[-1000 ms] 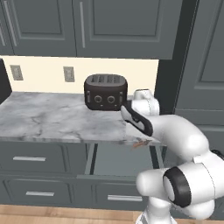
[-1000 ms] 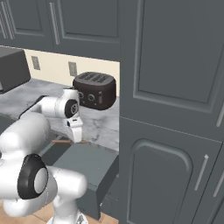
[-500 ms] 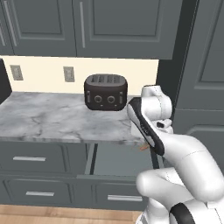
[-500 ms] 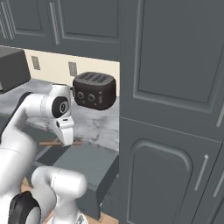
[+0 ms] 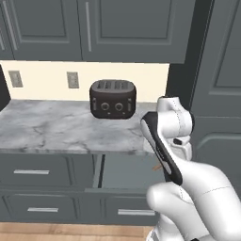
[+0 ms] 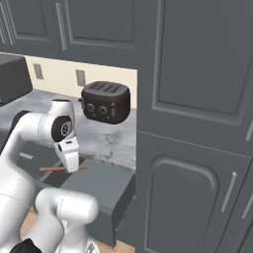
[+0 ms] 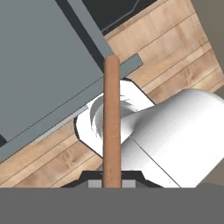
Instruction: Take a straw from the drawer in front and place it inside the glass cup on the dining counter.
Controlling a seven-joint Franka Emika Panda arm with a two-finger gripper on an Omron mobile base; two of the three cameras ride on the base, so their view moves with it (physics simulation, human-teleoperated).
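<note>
Your gripper (image 6: 69, 165) has its jaws pinched tight on the straw (image 6: 54, 169), which lies roughly level and sticks out to either side of the fingers in the right base view, above the open drawer (image 6: 106, 185). In the hand view you see the brownish-orange stick running straight up from between the finger tips, over the drawer's grey edge and the wooden floor (image 7: 175, 57). The black toaster (image 5: 113, 99) sits on the marble worktop (image 5: 52, 129) behind the drawer.

We find the straw (image 7: 111, 122) smooth, matt, brownish-orange, and the drawer (image 5: 127, 172) flat matt slate-grey. We note a veined marble worktop (image 5: 61, 129), a glossy black toaster (image 5: 113, 99) and a wood-plank floor (image 7: 175, 57).
</note>
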